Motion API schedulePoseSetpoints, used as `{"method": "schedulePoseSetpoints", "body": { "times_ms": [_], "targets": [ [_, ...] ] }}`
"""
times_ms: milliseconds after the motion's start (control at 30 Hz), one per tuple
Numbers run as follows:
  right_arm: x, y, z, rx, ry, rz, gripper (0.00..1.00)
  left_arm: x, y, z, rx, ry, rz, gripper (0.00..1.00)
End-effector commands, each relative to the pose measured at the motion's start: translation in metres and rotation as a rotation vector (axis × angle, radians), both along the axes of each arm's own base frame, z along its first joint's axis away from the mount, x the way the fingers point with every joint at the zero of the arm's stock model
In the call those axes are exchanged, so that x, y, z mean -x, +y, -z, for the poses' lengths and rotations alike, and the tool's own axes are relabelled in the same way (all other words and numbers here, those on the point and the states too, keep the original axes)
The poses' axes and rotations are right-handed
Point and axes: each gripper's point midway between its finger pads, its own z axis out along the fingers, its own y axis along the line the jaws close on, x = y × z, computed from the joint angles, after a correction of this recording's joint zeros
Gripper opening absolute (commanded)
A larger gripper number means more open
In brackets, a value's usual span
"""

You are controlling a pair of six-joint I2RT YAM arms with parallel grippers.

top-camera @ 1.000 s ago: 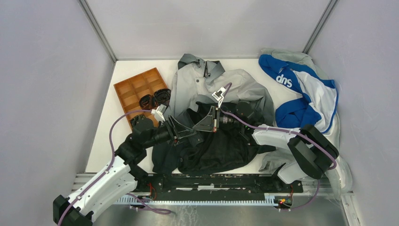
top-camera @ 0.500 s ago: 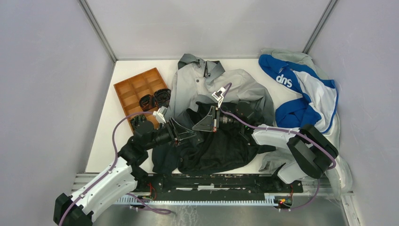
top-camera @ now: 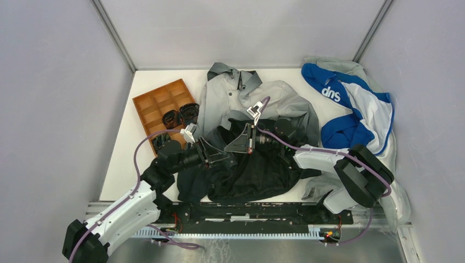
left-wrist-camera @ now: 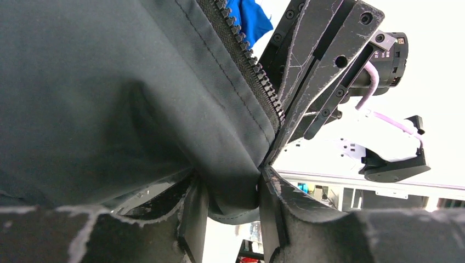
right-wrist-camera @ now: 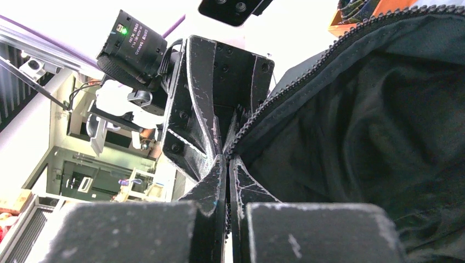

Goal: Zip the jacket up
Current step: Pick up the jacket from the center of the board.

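**Left fingers**: partly closed, pinching a fold of dark hem cloth that touches both inner faces.

**Right fingers**: pressed together on the toothed edge of the long dark zipper, just beside the left pair. The teeth are unjoined where held.

**Held item:** large collared woven-fabric jacket. It is light grey at the shoulders, with a darker grey collar, and shades to charcoal-black at the hem. The lower part is lifted and bunched. It lies mid-worktop, with the collar toward the far wall and the hem toward the arm bases.

**Left of the jacket:** orange-brown compartmented tray, just beside the grey sleeve. Nearer than the tray is a bare strip of white worktop.

**Right of the jacket:** blue-and-white garment with white lettering, lying against the side wall.
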Motion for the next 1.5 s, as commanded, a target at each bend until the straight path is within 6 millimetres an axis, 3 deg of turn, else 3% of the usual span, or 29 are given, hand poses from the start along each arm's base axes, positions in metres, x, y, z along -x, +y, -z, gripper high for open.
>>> {"method": "schedulePoseSetpoints", "body": {
  "times_ms": [0, 267, 367, 667, 833, 1000, 1167, 1300, 1467],
  "targets": [
    [-0.002, 0.002, -0.009, -0.032, -0.039, 0.011, 0.0, 0.004, -0.004, -0.009, 0.052, -0.009, 0.032, 0.4],
    [-0.002, 0.002, -0.009, -0.022, -0.06, 0.008, 0.0, 0.006, -0.006, -0.002, 0.054, -0.004, 0.047, 0.18],
    [-0.003, 0.003, -0.01, -0.019, -0.08, 0.005, 0.0, 0.007, -0.005, 0.002, 0.053, -0.009, 0.053, 0.04],
    [-0.005, 0.007, -0.023, -0.013, -0.199, -0.025, 0.02, 0.009, -0.003, 0.006, 0.022, -0.13, 0.072, 0.02],
    [-0.003, 0.006, -0.029, -0.01, -0.284, -0.063, 0.27, 0.006, 0.001, -0.002, 0.017, -0.26, 0.057, 0.02],
    [-0.006, -0.009, -0.033, -0.005, -0.408, -0.078, 0.51, -0.001, 0.008, -0.006, -0.032, -0.413, 0.012, 0.02],
    [0.002, -0.027, -0.033, 0.002, -0.603, -0.146, 0.62, -0.012, 0.016, -0.009, -0.078, -0.534, -0.045, 0.02],
    [0.012, -0.035, -0.032, 0.022, -0.798, -0.23, 0.57, -0.02, 0.017, -0.009, -0.129, -0.621, -0.062, 0.02],
    [0.006, -0.041, -0.028, 0.146, -1.122, -0.324, 0.38, -0.028, 0.014, -0.013, -0.154, -0.71, -0.056, 0.02]
  ]
}}
